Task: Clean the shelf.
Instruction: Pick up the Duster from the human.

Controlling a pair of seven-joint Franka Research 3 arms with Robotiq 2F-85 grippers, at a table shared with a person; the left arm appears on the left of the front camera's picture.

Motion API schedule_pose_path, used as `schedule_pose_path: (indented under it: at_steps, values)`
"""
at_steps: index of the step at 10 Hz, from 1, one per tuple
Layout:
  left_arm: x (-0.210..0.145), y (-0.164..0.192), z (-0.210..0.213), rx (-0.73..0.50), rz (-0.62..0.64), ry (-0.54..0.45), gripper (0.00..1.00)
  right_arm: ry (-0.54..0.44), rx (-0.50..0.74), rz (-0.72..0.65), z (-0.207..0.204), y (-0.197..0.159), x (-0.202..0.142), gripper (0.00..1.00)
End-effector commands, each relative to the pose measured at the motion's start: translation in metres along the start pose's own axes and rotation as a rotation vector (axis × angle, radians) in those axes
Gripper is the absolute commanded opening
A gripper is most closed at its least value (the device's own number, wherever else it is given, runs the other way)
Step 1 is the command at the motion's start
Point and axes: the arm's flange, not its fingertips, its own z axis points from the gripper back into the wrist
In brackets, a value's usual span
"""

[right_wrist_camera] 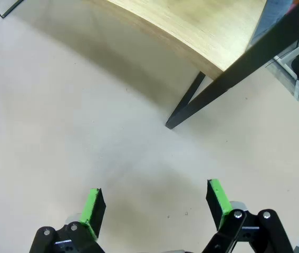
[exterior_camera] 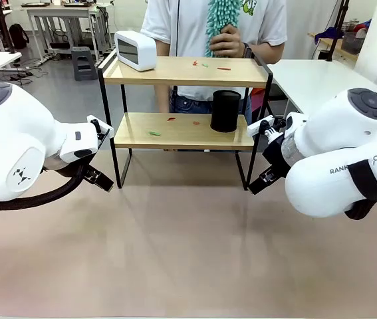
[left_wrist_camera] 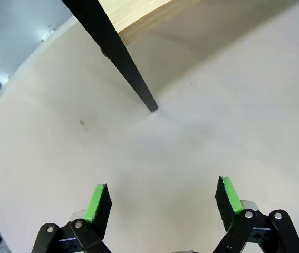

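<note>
The left hand [left_wrist_camera: 162, 197] and right hand [right_wrist_camera: 154, 203] hung spread and empty; the shelf [exterior_camera: 175, 72] stood just beyond them. Cleaning seemed unstarted: next, a reach forward for its scraps [exterior_camera: 154, 133].

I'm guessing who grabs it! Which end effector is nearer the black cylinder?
Right. Right end effector: by the shelf leg nearest the black cylinder. Left end effector: by the opposite leg.

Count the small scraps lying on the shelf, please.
6 scraps: three on the top board, three on the lower board; the black cylinder may hide others.
</note>
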Motion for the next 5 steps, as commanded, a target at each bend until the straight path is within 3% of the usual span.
schedule_pose_path:
  at_steps: [1, 3, 4, 5]
  values:
    - [0.0, 0.0, 0.0, 0.0, -0.001, 0.0, 1.0, 0.0, 0.0, 0.0, 0.0, 0.0, 0.0, 1.0]
    - [0.0, 0.0, 0.0, 0.0, 0.0, 0.0, 1.0, 0.0, 0.0, 0.0, 0.0, 0.0, 0.0, 1.0]
    - [0.002, -0.014, 0.035, -0.092, -0.121, 0.086, 1.0, 0.277, 0.107, 0.03, 0.03, -0.004, -0.002, 1.0]
    - [-0.004, -0.019, 0.078, -0.327, -0.144, 0.16, 1.0, 0.235, 0.211, -0.139, 0.079, -0.013, -0.006, 1.0]
